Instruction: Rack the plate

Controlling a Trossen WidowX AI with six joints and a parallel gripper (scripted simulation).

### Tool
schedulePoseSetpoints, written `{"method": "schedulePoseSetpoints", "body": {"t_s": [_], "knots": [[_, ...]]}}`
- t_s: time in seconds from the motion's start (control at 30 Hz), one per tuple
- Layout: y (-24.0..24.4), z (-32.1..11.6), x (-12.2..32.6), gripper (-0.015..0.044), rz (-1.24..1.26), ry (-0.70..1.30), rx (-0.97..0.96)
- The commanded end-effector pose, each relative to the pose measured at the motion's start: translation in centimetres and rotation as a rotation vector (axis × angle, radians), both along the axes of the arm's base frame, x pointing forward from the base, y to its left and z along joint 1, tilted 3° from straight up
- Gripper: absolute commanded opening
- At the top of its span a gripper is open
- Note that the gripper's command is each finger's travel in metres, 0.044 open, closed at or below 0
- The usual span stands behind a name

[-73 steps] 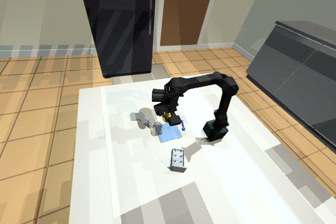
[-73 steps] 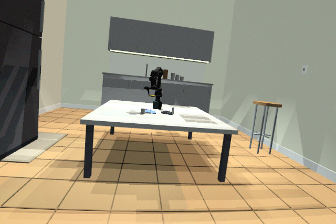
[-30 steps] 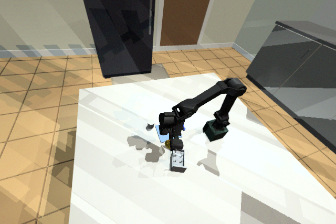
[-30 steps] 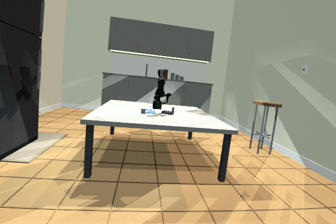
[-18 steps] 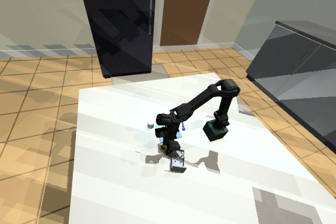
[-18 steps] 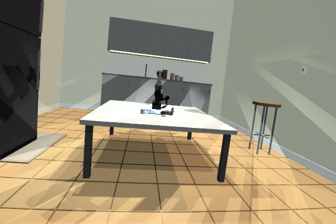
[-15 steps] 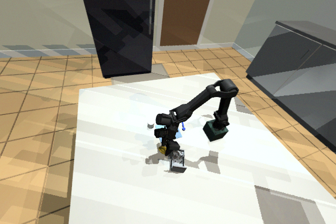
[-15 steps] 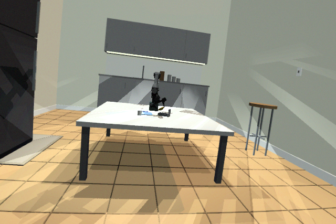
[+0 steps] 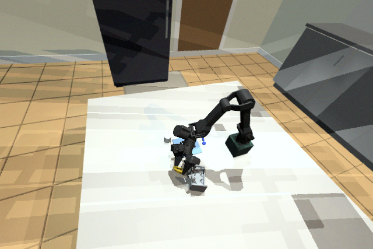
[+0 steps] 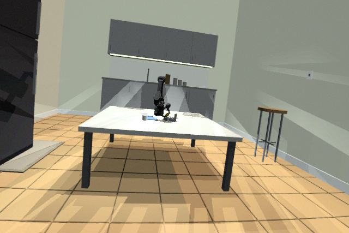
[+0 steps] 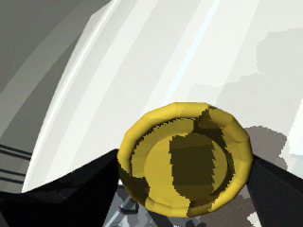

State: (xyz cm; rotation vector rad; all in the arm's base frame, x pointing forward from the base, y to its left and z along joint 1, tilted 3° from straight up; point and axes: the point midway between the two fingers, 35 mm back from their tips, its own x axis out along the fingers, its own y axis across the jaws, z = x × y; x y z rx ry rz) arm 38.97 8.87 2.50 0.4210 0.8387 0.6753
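Observation:
My gripper (image 9: 180, 169) (image 11: 184, 159) is shut on the yellow plate (image 9: 178, 169) (image 10: 167, 114) (image 11: 156, 163), with one finger at each side of its rim. The plate is tilted and held above the table. In the top view it is just left of the grey dish rack (image 9: 197, 188) (image 10: 175, 117), near the rack's back end. The rack stands on the table, with a taller wall at its front end in that view. In the wrist view only a part of the rack shows, below and behind the plate. The finger and arm hide some of the slots.
A light blue mat (image 9: 197, 148) (image 10: 151, 118) lies under and behind the arm in the top view. A small whitish cup (image 9: 166, 139) (image 10: 144, 117) stands left of it. A small blue object (image 9: 203, 143) lies to its right. The arm's dark green base (image 9: 239, 148) stands farther right.

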Motion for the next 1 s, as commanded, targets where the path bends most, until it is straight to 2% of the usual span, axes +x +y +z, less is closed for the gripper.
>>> {"method": "schedulePoseSetpoints", "body": {"t_s": [0.0, 0.5, 0.97], "knots": [[-0.1, -0.2, -0.2, 0.0, 0.046, -0.08, 0.034], [-0.7, -0.3, -2.0, 0.0, 0.192, -0.386, 0.112], [-1.0, -0.2, -6.0, 0.0, 0.364, -0.675, 0.153]]}}
